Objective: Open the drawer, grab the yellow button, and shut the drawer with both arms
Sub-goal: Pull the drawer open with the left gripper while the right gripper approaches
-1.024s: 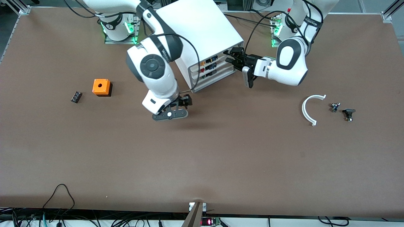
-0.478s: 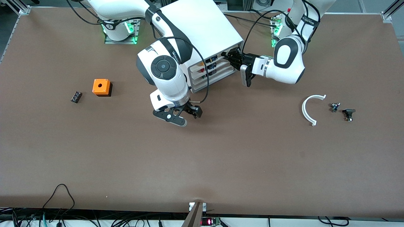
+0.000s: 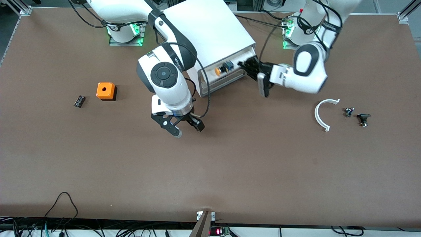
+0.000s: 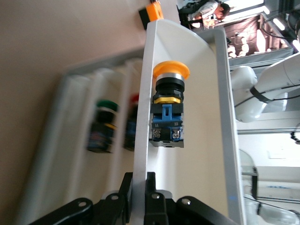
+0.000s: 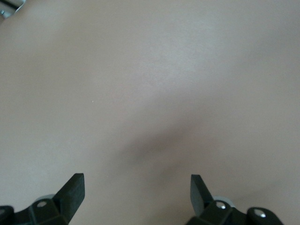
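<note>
The top drawer point(image 3: 238, 59) of the white cabinet point(image 3: 210, 29) stands pulled out. The button point(image 3: 221, 69), with an orange-yellow cap and a black and blue body, lies in it on its side. My left gripper point(image 3: 246, 65) is shut on the drawer's thin front wall point(image 4: 140, 140), one finger on each side of it. The left wrist view shows the button point(image 4: 168, 112) close ahead inside the drawer. My right gripper point(image 3: 188, 129) hangs open and empty over bare table, below the cabinet's front in the front view. The right wrist view shows its gripper point(image 5: 136, 187) with only table under it.
An orange box point(image 3: 105, 90) and a small black block point(image 3: 79, 100) lie toward the right arm's end. A white curved piece point(image 3: 324, 113) and two small parts point(image 3: 348, 112) point(image 3: 363, 119) lie toward the left arm's end. The lower drawers point(image 4: 108, 136) hold green and red buttons.
The left gripper has pulled the top drawer out of the cabinet, and the button now shows. The right gripper has swung and turned over the table in front of the cabinet.
</note>
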`<state>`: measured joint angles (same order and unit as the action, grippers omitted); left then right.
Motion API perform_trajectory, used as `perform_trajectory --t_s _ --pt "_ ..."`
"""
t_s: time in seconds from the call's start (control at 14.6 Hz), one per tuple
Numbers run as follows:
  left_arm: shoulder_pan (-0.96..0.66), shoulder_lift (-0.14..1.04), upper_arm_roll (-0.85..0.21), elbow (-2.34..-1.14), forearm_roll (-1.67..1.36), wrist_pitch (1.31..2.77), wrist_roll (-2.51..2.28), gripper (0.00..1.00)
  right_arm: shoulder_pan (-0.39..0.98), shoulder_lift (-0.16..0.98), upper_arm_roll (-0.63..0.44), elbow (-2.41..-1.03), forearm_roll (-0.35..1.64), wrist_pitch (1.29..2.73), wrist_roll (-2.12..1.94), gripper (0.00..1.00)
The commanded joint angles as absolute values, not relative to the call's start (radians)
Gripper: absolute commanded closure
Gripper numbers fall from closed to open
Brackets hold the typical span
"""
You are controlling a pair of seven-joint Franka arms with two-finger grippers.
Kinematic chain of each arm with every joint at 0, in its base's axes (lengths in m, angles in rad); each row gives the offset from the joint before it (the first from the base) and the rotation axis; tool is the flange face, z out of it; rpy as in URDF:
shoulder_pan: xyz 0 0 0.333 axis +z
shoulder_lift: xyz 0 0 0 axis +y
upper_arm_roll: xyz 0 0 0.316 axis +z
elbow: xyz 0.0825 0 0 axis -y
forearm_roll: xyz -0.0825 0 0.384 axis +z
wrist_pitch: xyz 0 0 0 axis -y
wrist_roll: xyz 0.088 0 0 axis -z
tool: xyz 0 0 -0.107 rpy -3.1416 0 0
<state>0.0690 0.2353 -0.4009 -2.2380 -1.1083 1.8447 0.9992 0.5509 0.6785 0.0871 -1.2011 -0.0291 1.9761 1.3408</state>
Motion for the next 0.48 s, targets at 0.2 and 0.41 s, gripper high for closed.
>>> perform_trajectory --t_s 0.2,0.41 --pt "0.198 0.414 -0.402 -2.013 -0.85 1.789 0.999 1.0 0.545 0.712 0.098 -1.123 0.0 1.956 1.436 0.0" --pt "0.218 0.448 -0.403 -1.954 -0.808 1.75 0.993 1.0 0.58 0.713 0.103 -1.112 -0.002 1.965 1.433 0.0"
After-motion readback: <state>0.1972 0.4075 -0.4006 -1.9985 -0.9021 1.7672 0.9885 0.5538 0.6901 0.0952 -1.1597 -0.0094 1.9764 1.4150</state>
